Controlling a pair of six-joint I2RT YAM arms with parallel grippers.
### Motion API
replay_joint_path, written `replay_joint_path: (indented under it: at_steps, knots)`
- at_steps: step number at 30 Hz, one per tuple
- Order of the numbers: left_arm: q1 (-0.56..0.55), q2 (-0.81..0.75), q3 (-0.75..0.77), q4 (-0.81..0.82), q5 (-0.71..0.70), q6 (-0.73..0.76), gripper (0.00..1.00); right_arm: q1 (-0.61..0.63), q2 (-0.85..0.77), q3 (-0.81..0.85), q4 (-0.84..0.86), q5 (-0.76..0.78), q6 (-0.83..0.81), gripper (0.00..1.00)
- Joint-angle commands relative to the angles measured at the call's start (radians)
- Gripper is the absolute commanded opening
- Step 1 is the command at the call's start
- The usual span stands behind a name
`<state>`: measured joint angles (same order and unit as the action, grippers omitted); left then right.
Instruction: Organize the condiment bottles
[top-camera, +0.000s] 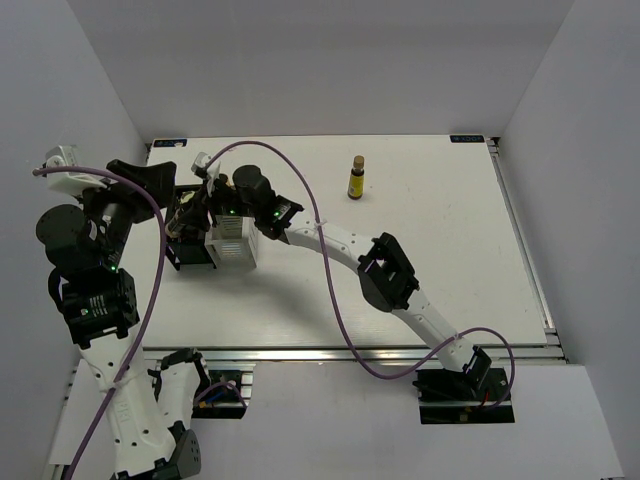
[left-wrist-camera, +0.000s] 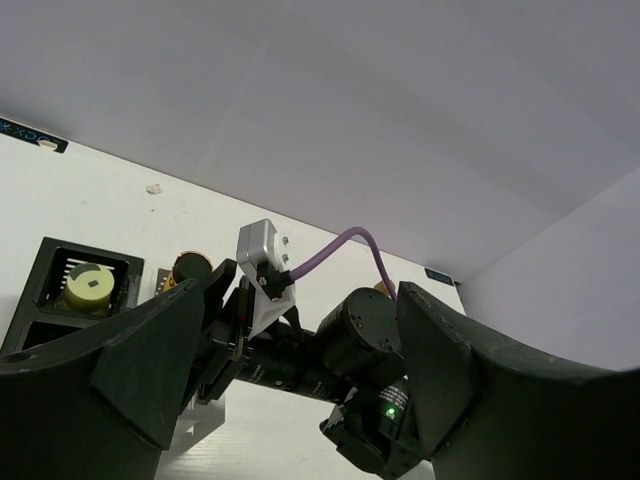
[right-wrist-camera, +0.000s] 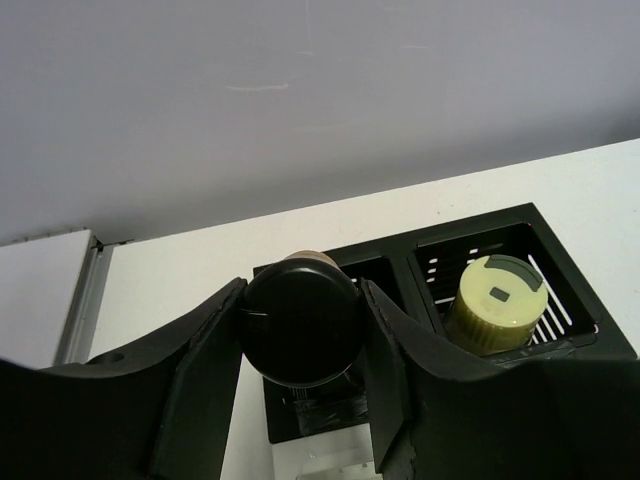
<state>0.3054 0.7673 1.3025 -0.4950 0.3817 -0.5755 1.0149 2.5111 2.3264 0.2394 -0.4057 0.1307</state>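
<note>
A flat white tabletop (top-camera: 430, 270) fills the scene, boxed in on three sides by a plain white far wall (top-camera: 330, 70), left wall (top-camera: 60, 90) and right wall (top-camera: 590, 200) — silver metal rails (top-camera: 290, 353) edge its near and right sides — light soft and even

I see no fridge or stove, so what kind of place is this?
Probably a robot lab booth: plain white walls box in a white table, with the left arm and right arm bolted at its edge.

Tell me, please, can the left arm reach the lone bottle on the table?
Probably not directly: the right arm, jaws shut on a black-capped bottle, stretches between it and the lone bottle.
</note>
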Motion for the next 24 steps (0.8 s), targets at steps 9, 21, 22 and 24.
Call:
replay_joint_path:
  at_steps: [9,21,22,24]
  knots:
    - [0.001,-0.031,-0.005,-0.025,0.013,0.017,0.88,0.005,-0.011,-0.027,0.011,0.018,-0.121,0.0]
    - [0.001,-0.04,0.001,-0.04,0.017,0.026,0.88,0.027,-0.012,-0.038,0.005,0.011,-0.187,0.0]
    - [0.003,-0.04,0.001,-0.04,0.019,0.026,0.88,0.027,-0.012,-0.038,0.003,0.013,-0.189,0.0]
    - [0.003,-0.042,0.0,-0.042,0.017,0.026,0.88,0.03,-0.012,-0.038,0.005,0.011,-0.192,0.0]
